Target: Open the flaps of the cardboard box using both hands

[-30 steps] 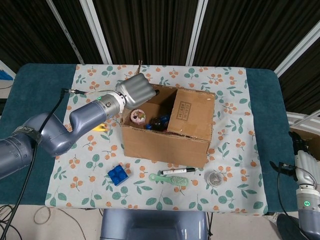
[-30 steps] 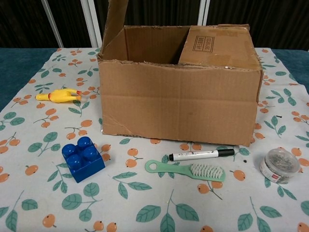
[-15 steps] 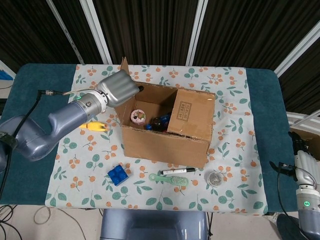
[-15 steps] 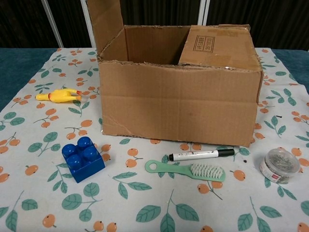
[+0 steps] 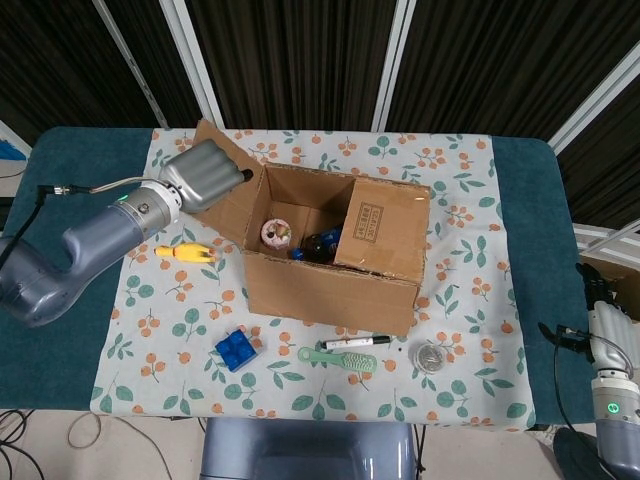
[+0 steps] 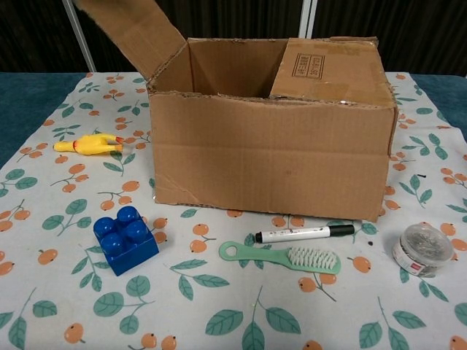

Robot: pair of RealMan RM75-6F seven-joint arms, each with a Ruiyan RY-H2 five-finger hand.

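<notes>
In the head view, the cardboard box [image 5: 335,250] is seen standing near the middle of the floral tablecloth [image 5: 470,200], with bare cloth left behind it and to its right. Along its front edge the room is taken up by a blue block [image 5: 236,349], a green brush [image 5: 340,358], a marker [image 5: 357,343] and a small round tin [image 5: 431,356]; a yellow rubber chicken [image 5: 186,253] lies to the left of the box, just below the left arm. The left flap [image 5: 228,170] is folded outward over the tablecloth, while the right flap [image 5: 375,238] is still laid across the right half of the opening. Small items can be made out inside the uncovered half. The left hand [image 5: 203,177] is laid against the left flap; its back is turned to the camera, so whether the flap is gripped or merely pressed cannot be told. The right arm's wrist is seen at the lower right corner, well apart from the box, and the hand itself is shown.

In the chest view, the cardboard box [image 6: 270,157] fills the centre, its left flap [image 6: 131,33] slanted up and outward to the left, its right flap [image 6: 328,69] lying down over the top. Neither hand is shown here. The blue block [image 6: 125,239], green brush [image 6: 281,257], marker [image 6: 304,234] and tin [image 6: 427,249] lie in front, and the chicken [image 6: 89,144] to the left.
</notes>
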